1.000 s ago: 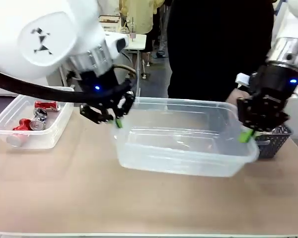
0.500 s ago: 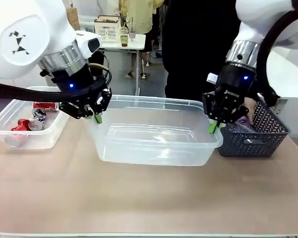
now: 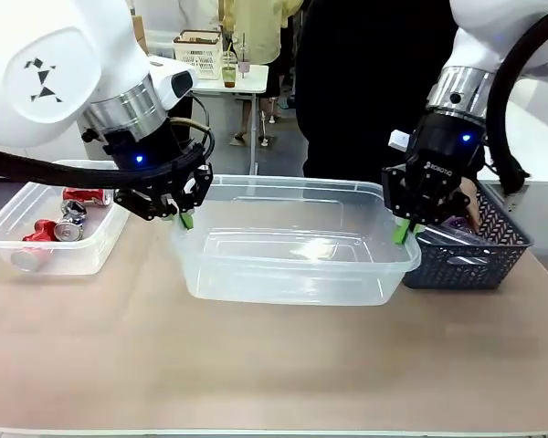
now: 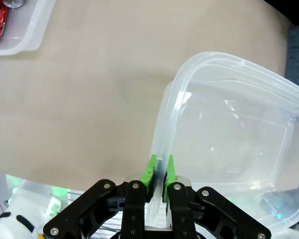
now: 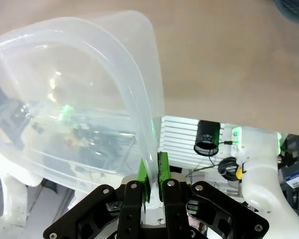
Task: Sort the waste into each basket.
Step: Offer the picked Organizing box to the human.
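1. Change: over the last second the empty clear tub (image 3: 283,274) has been carried sideways, toward the left jaws' side, and has nearly settled. Both arms travelled with it. Read this as positioning of the receiving tub. No waste has been sorted into it yet.

2. Left jaws: nearly closed, with the green pads (image 4: 150,172) pinching the rolled rim of the empty clear tub's short wall. The rim runs up between the pads and the tub body extends away from them.

3. Right jaws: nearly closed on the opposite short wall's rim, which passes between the pads in the same way. The tub spans the whole gap between the two sets of jaws.

4. You cannot tell whether the tub's base rests on the counter (image 3: 274,374) or hangs just above it.

5. The second clear tub (image 3: 68,255), holding crushed cans (image 3: 59,226), sits just outboard of the left jaws. The dark grey lattice basket (image 3: 475,260) sits just outboard of the right jaws, near the held tub's end.
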